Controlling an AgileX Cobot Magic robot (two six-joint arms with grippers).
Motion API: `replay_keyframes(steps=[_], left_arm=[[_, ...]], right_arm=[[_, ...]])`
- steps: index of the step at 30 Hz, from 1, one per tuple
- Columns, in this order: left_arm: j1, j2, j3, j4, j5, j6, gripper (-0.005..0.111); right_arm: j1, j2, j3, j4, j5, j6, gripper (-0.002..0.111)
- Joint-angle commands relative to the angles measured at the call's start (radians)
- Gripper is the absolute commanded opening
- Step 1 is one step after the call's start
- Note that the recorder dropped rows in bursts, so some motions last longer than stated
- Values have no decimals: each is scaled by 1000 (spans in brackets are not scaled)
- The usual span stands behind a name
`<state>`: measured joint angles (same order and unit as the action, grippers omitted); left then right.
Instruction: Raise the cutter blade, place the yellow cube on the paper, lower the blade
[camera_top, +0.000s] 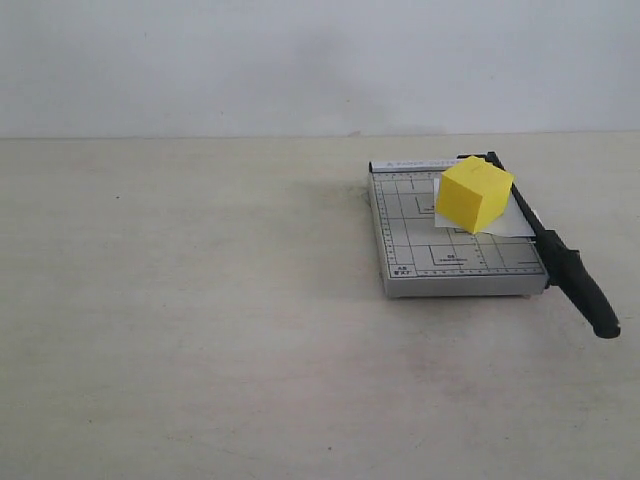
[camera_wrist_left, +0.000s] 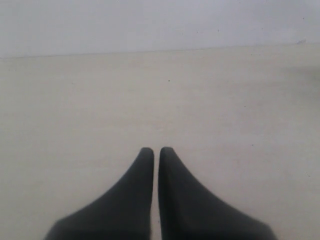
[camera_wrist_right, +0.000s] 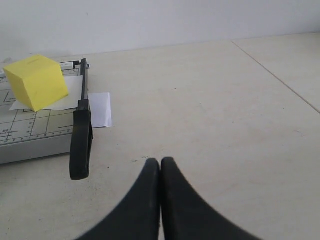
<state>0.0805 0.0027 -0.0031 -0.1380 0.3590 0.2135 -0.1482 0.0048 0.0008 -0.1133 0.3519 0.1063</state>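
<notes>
Presently catalogued, right of centre in the exterior frame: one grey gridded metal cutter board (camera_top: 455, 262), lying flat on the pale beige worktop (camera_top: 200, 320).

Item: bright yellow smooth-faced cube (camera_top: 473, 194). It sits on the upper right part of the board, on a small plain white paper sheet (camera_top: 520, 224), with one corner turned toward the camera.

Item: long thin black cutter blade with a thick rounded handle (camera_top: 575, 280). It is lowered along the board's right edge, and the handle overhangs the near corner toward the lower right of the frame. In the right wrist camera the sheet passes under the blade, with one strip lying on the worktop beyond it.

Left end effector (camera_wrist_left: 156, 150): black fingers clenched to a thin slit, grasping nothing, above the worktop.

Right end effector (camera_wrist_right: 160, 161): black fingers clenched together and empty, near the blade handle yet apart from it.
</notes>
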Motion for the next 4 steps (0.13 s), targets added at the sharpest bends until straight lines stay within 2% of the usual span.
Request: replay_keyframes(steps=[1,4], left_arm=[[-1,-3,3,-11,0,5,4],[-1,-3,3,-11,0,5,4]], right_arm=[[-5,-5,-1,0,-8,-3,0],[-5,-5,-1,0,-8,-3,0]])
